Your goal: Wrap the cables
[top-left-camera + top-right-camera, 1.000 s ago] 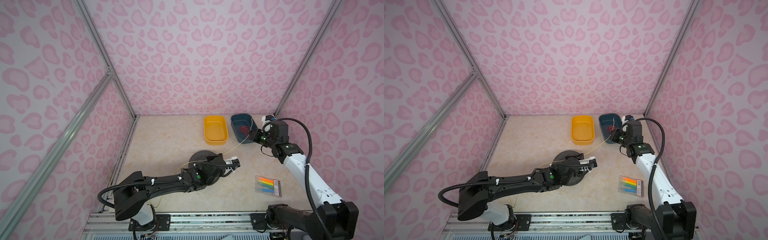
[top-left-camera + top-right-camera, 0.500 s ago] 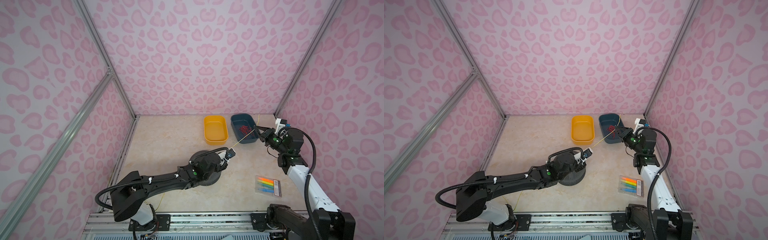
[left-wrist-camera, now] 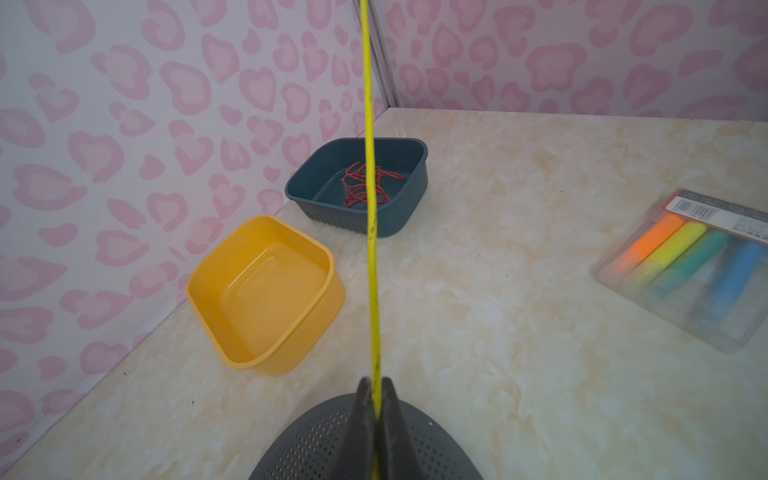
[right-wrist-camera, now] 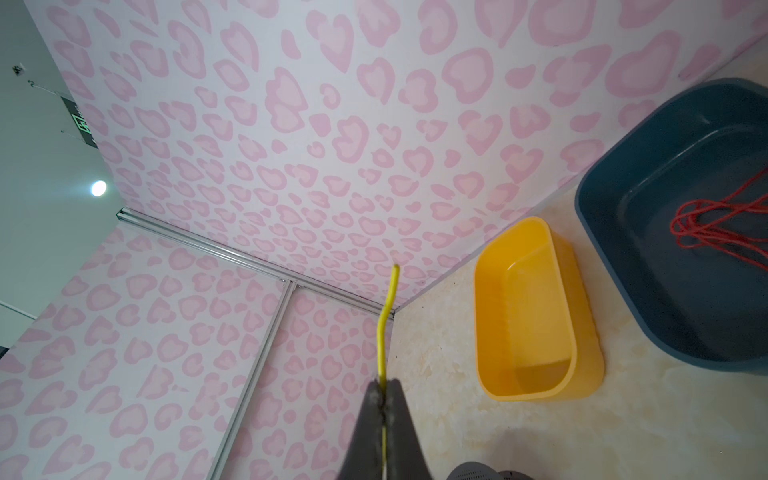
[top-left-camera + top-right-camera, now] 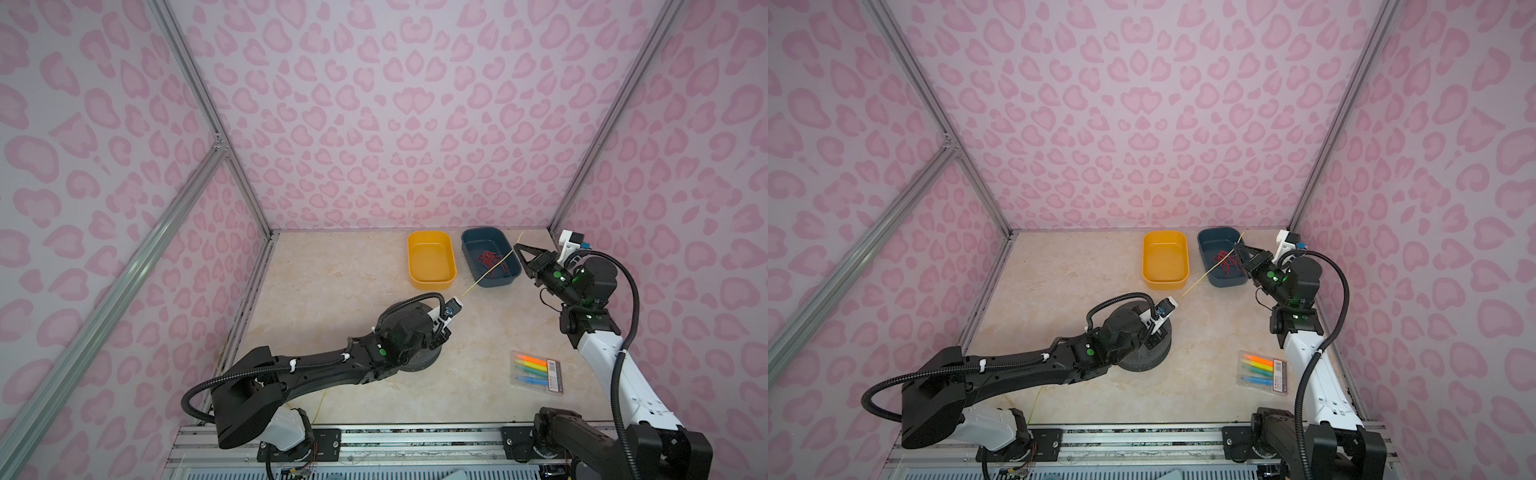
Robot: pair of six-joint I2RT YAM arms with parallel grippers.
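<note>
My left claw [image 3: 375, 384] is pinched fully together on the long, very thin yellow wire [image 3: 374, 270], which comes out between the two dark fingertips and runs away in a straight, taut line. The yellow wire is far thinner than either finger, glossy, with a few dark smudges along it. In both top views it stretches as a fine diagonal thread [image 5: 486, 276] above the pale marble-patterned tabletop [image 5: 332, 291], passing over the near corner of the dark blue rectangular plastic tub [image 5: 498, 282] to my right claw [image 5: 516, 246].

My right claw [image 4: 384, 384] is likewise closed tight on the yellow wire [image 4: 384, 328] close to its end. A short free tail sticks out past the fingertips, kinked once and slightly curved.

A second stretch of the yellow wire [image 5: 320, 403] shows below my left arm, trailing across the tabletop to the front edge.

My left claw hangs above the dark grey round perforated disc [image 3: 316, 440]. The blue tub holds a loose tangle of thin red wires [image 3: 357, 191]; just beside it stands the yellow rectangular plastic tub [image 3: 307, 328]. A clear flat pack of coloured markers [image 5: 536, 370] lies well apart, near my right arm
</note>
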